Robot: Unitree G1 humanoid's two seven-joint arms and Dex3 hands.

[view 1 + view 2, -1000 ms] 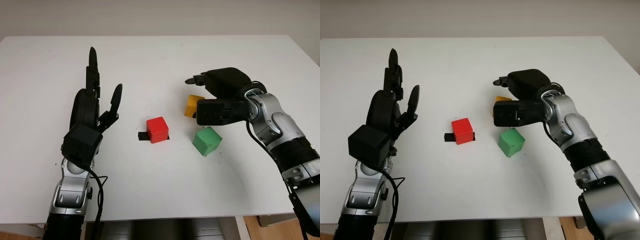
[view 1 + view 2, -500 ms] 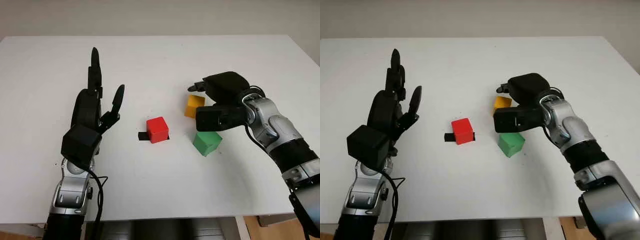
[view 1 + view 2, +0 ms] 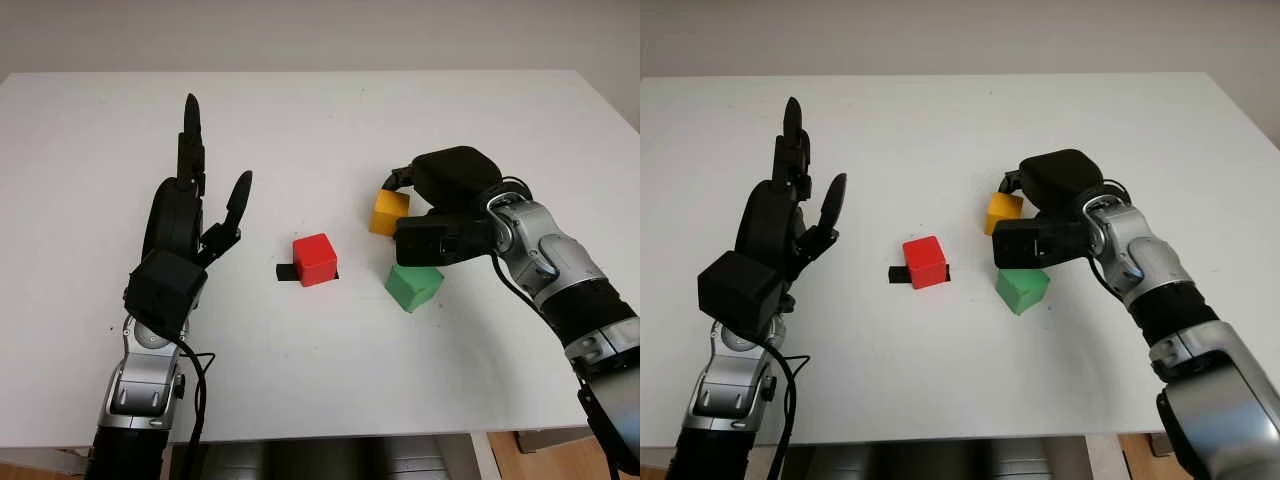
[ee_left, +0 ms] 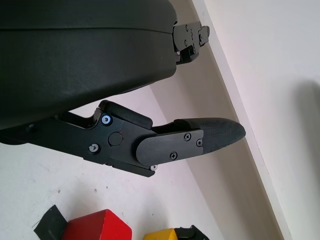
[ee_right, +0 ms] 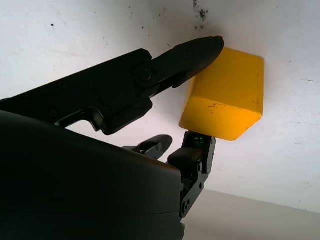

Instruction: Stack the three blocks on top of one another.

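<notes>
1. Fingers point(image 3: 190, 135) of the left hand point(image 3: 180, 225): raised above the left part of the white bench point(image 3: 100, 120), holding nothing, extended upward and apart from every block. This hand is idle and well away from the blocks.

2. Black marker point(image 3: 285, 272): a small dark patch on the bench, touching the left base of the red block.

3. Red block point(image 3: 315, 259): one in number, standing on the bench near its centre, between the two hands and untouched.

4. Yellow block point(image 5: 225, 95): one in number, on the bench to the right of the red block and behind the green one. In the right wrist view one finger touches its upper corner and another sits against its lower edge, so the fingers bracket the block; whether they are already pressing firmly cannot be told.

5. Green block point(image 3: 413, 285): one in number, on the bench just in front of the yellow block, directly under the right wrist and partly hidden by it.

6. Right hand point(image 3: 440, 190): lowered over the yellow block with fingers curled about it. The key relation is that the yellow block lies between these fingers, while the red block lies to their left. The right hand is much the nearer to all three blocks. Judged step: securing the yellow block; no stacking is done yet.
</notes>
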